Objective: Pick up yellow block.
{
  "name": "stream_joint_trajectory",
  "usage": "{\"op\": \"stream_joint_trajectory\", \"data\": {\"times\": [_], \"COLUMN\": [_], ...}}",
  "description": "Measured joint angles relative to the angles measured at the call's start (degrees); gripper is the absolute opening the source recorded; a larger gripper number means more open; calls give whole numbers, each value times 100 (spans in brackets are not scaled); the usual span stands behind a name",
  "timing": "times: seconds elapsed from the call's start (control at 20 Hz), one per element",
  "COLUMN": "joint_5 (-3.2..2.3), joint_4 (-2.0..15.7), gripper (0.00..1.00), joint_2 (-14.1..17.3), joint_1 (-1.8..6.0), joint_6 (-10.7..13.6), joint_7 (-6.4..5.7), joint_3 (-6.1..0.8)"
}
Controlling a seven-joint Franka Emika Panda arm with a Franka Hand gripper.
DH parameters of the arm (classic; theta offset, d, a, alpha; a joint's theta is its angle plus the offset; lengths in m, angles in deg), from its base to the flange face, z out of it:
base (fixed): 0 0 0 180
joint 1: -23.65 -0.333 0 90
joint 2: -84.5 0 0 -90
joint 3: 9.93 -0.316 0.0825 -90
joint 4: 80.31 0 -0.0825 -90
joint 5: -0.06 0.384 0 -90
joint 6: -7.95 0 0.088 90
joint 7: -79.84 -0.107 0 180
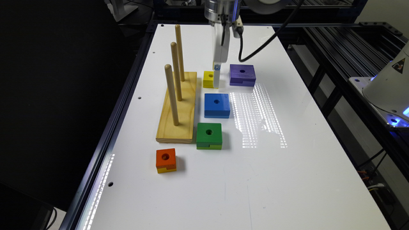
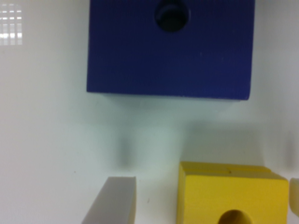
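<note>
While the arm hangs straight down over the far half of the white table [image 1: 271, 179], the gripper [image 1: 213, 80] sits low at the yellow block [image 1: 208, 79], its white body nearly upright. In the wrist view the fingers are spread: one grey finger [image 2: 114, 200] stands clear of the block [image 2: 231, 196] with bare table between them, and a sliver of the other finger [image 2: 294, 196] shows on the block's opposite side. No contact can be confirmed; the jaws bracket the block without pinching it.

The block rests flat on the table, round hole up. Taking the block as dial centre in the exterior view: purple block [image 1: 242, 75] at 3 o'clock, near but apart; blue block [image 1: 217, 105] at about 5 o'clock, close, with a strip of table between; peg board [image 1: 179, 111] at roughly 8 o'clock, its far end just beside the block. Three wooden pegs [image 1: 176, 72] stand upright on the board.

Further along the 6 o'clock line from the blue block lies the green block [image 1: 209, 136], next to the board's near corner. The orange block [image 1: 166, 160], with a yellow bottom layer, sits alone at about 7 o'clock from the green one. In the wrist view the blue block [image 2: 170, 49] lies just beyond the yellow one, edges slightly blurred. A black cable [image 1: 268, 38] loops from the wrist.
</note>
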State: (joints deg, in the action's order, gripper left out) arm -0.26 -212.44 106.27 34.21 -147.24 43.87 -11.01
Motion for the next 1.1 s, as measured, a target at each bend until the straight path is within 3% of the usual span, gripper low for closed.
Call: {"op": "stream_joint_trajectory", "data": {"times": [0.15, 0.4, 0.65, 1.1], "joint_5": [0, 0, 0, -3], "joint_4": [85, 96, 100, 127], "gripper": [100, 100, 100, 100], "joint_2": [58, 58, 57, 229], "joint_1": [-1, -3, -3, 0], "joint_6": [5, 6, 6, -105], "joint_7": [0, 0, -14, -15], "joint_3": [-5, -14, -70, -74]}}
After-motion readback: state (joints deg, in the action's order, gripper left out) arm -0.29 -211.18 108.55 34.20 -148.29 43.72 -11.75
